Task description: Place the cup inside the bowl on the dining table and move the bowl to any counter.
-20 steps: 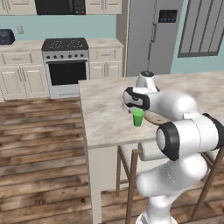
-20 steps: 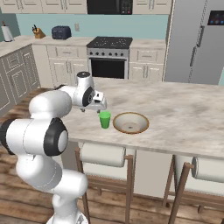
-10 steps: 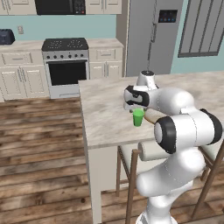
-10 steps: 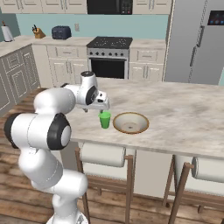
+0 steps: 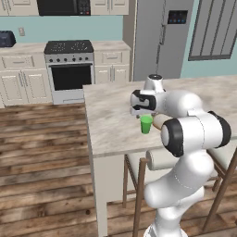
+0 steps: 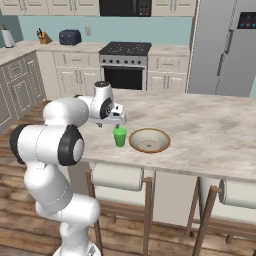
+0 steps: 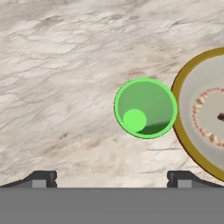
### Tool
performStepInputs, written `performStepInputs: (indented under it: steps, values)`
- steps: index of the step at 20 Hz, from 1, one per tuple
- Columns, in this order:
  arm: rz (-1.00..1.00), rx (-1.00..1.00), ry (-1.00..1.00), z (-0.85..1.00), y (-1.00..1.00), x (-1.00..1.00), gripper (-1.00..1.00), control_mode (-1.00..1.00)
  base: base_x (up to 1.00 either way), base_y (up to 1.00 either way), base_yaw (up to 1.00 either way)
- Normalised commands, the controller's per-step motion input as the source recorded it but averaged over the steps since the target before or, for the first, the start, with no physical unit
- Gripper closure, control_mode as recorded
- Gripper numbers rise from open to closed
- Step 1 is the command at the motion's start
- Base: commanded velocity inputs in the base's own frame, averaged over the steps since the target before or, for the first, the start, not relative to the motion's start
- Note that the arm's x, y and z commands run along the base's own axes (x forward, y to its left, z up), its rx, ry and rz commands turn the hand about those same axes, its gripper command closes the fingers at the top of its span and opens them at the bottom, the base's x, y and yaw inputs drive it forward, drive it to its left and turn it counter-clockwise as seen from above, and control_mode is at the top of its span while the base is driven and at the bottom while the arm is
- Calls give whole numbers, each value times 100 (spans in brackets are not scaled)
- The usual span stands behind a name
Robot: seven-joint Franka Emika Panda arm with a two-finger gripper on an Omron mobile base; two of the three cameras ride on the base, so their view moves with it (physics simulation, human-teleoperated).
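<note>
The green cup (image 6: 120, 137) stands upright on the dining table (image 6: 210, 130), just left of the tan-rimmed bowl (image 6: 149, 140) and apart from it. My gripper (image 6: 118, 123) hangs open above the table beside the cup, pointing down, with nothing between its fingers. In the hand view I look down into the cup (image 7: 145, 108), which sits right of centre and ahead of the gripper (image 7: 111, 179), whose fingertips (image 7: 41, 178) stand wide apart. The bowl (image 7: 201, 116) is cut off at the right edge. From the left base view the cup (image 5: 146, 124) shows below the gripper (image 5: 142, 114), and the arm hides most of the bowl (image 5: 159, 121).
Wooden stools (image 6: 117, 176) stand tucked under the table's near side. Across the wood floor are a stove (image 6: 125, 65) between cream cabinets, a toaster (image 6: 70, 36) on the back counter and a steel fridge (image 6: 220, 45). The table top (image 5: 111, 120) left of the cup is bare.
The hand has edged slightly towards the cup and the arm's elbow has swung a little. Cup and bowl have stayed in place, and the jaws remain open.
</note>
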Motion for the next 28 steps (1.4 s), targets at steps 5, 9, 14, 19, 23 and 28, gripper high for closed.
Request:
performStepInputs:
  steps: [5, 9, 14, 19, 23, 28]
  values:
    - [0, 0, 0, -13, 0, 19, -100, -100, 0, 0, 0]
    - [0, 0, 0, -16, 0, 15, -100, -100, 0, 0, 0]
    - [0, 0, 0, -13, 0, 13, -100, -100, 0, 0, 0]
    - [0, 0, 0, -15, 0, 11, -100, -100, 0, 0, 0]
    - [0, 0, 0, -18, 0, 17, -100, -100, 0, 0, 0]
    - [0, 0, 0, -13, 0, 16, -100, -100, 0, 0, 0]
